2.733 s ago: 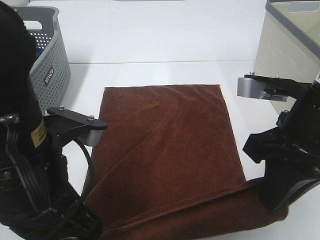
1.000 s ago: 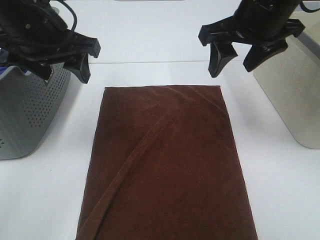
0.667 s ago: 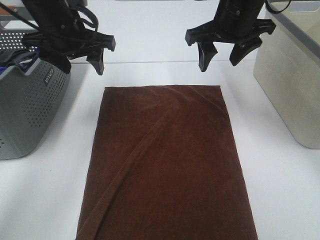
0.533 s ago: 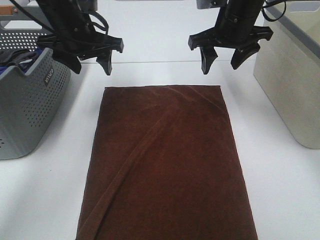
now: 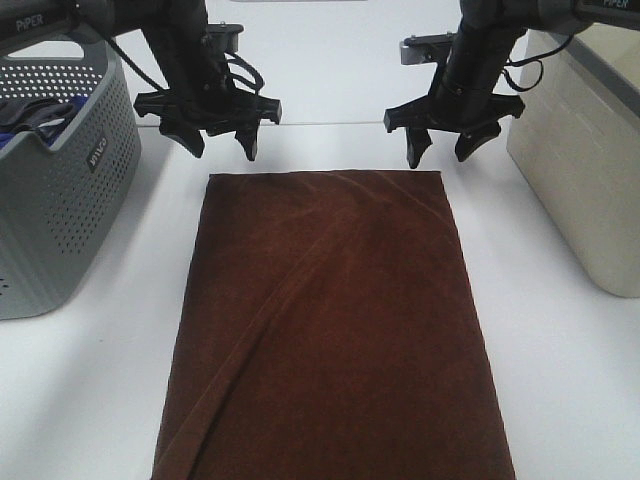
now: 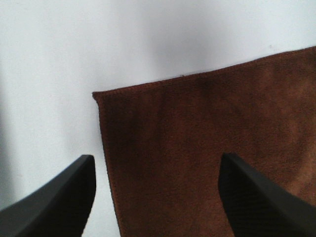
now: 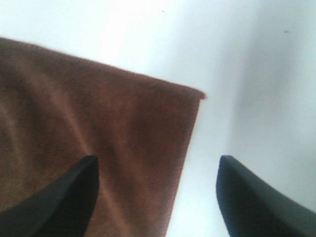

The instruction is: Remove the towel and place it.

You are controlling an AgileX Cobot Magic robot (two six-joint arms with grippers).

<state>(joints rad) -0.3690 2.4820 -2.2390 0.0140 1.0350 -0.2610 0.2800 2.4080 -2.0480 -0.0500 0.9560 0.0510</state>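
The dark brown towel [image 5: 330, 320] lies flat on the white table, its long side running toward the near edge, with a diagonal crease. My left gripper [image 5: 220, 152] is open and empty, hovering just above the towel's far left corner [image 6: 98, 95]. My right gripper [image 5: 440, 155] is open and empty above the far right corner [image 7: 200, 95]. In each wrist view the two fingers straddle the corner without touching the cloth.
A grey perforated basket [image 5: 60, 190] with dark cloths inside stands at the left. A beige bin [image 5: 590, 150] stands at the right. White table surface [image 5: 560, 380] surrounds the towel.
Both grippers have moved from the near end of the towel to its far corners and have come down lower over them. The towel now lies flat and fully spread.
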